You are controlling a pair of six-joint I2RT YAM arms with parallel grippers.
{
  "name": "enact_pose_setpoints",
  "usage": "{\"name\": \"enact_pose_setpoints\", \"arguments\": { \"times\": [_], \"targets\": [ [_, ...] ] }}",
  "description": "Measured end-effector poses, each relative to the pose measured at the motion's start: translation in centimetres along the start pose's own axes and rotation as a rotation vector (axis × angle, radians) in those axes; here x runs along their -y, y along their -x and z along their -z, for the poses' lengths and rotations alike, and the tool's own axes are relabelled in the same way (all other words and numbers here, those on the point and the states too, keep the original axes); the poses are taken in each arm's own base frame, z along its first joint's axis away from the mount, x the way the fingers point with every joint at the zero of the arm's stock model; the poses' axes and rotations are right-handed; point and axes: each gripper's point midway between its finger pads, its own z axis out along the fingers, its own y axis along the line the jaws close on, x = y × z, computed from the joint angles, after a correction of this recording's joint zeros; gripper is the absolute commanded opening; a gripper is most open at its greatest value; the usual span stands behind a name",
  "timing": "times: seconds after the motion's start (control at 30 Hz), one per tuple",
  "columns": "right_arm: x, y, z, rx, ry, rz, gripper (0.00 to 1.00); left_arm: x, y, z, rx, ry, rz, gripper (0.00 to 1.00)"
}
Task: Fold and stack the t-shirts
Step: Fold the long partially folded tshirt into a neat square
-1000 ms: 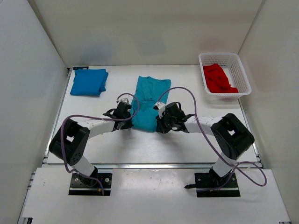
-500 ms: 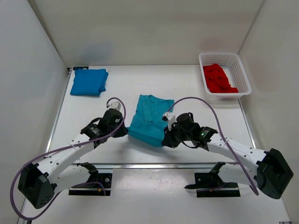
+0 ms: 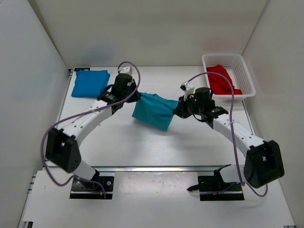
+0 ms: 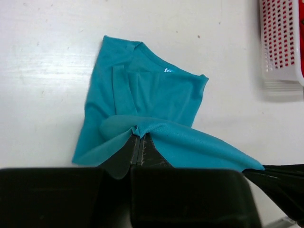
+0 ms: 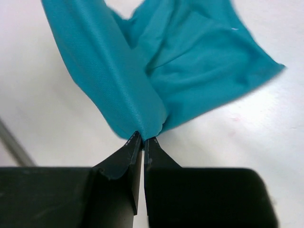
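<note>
Over the surface (image 3: pixel 190 142), the teal t-shirt (image 3: pixel 153 110) hangs between left tool (image 3: pixel 136 96) and right tool (image 3: pixel 177 109) — each clamped on its hem. A second ago it lay flat — folding's underway.

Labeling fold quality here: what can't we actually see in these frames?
- Top view: teal shirt hides its own lower layers; fold count unclear.
- Top view: red shirt partly behind basket wall; too small to judge folds.
- Left wrist view: basket cut off by right edge.
</note>
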Motion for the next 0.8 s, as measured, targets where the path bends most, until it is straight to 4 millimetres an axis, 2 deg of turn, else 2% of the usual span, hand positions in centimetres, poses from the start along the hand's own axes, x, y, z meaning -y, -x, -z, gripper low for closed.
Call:
{"name": "enact_pose_setpoints", "arguments": {
  "times": [0.13, 0.27, 0.37, 0.53, 0.67, 0.77, 0.8],
  "targets": [
    [4.6, 0.7, -1.4, 0.01, -0.049, -0.052, 0.0, 0.3, 0.3, -4.9, -0.036, 0.025, -0.02, 0.0],
    [7.5, 0.6, -3.2, -0.013, -0.053, -0.087, 0.0, -0.3, -0.4, -9.4, -0.076, 0.06, -0.035, 0.0],
    [9.3, 1.2, -4.4, -0.004, -0.046, -0.112, 0.0, -1.5, -0.4, -11.5, -0.088, 0.09, -0.024, 0.0],
    [11.3, 4.2, -5.9, 0.049, -0.037, -0.109, 0.0, -3.1, 0.1, -14.1, -0.095, 0.107, 0.01, 0.0],
    [12.4, 6.3, -7.2, 0.087, -0.032, -0.09, 0.0, -3.0, 1.1, -16.3, -0.074, 0.102, 0.017, 0.0],
    [13.9, 6.3, -8.5, 0.092, -0.047, -0.108, 0.01, -2.8, 1.8, -18.2, -0.051, 0.101, 0.025, 0.0],
    [14.6, 6.3, -9.0, 0.094, -0.056, -0.118, 0.07, -2.9, 2.0, -18.8, -0.04, 0.102, 0.034, 0.09]
  ]
}}
